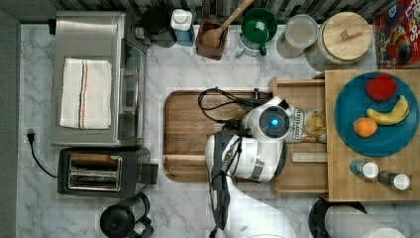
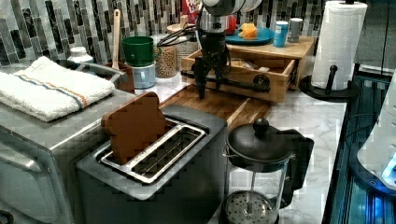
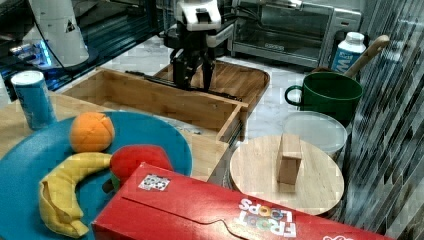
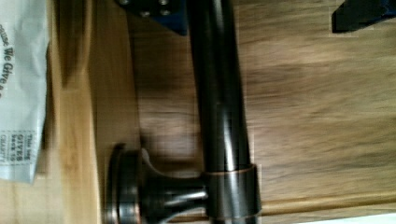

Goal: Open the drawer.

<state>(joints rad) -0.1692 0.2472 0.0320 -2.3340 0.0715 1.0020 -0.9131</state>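
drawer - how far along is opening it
Mostly done: the drawer is pulled well out of its unit over the tray, with a bag visible inside. In hand: the gripper straddles the handle, fingers open either side. Left: at most a little more pull, then backing away.

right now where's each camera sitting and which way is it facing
Top view: overhead, straight down on drawer and arm.
Left view: low behind the toaster, toward the drawer front; gripper at the handle.
Right view: by the plate, opposite way.
Wrist view: right above the handle.
Left and right share gripper, drawer.
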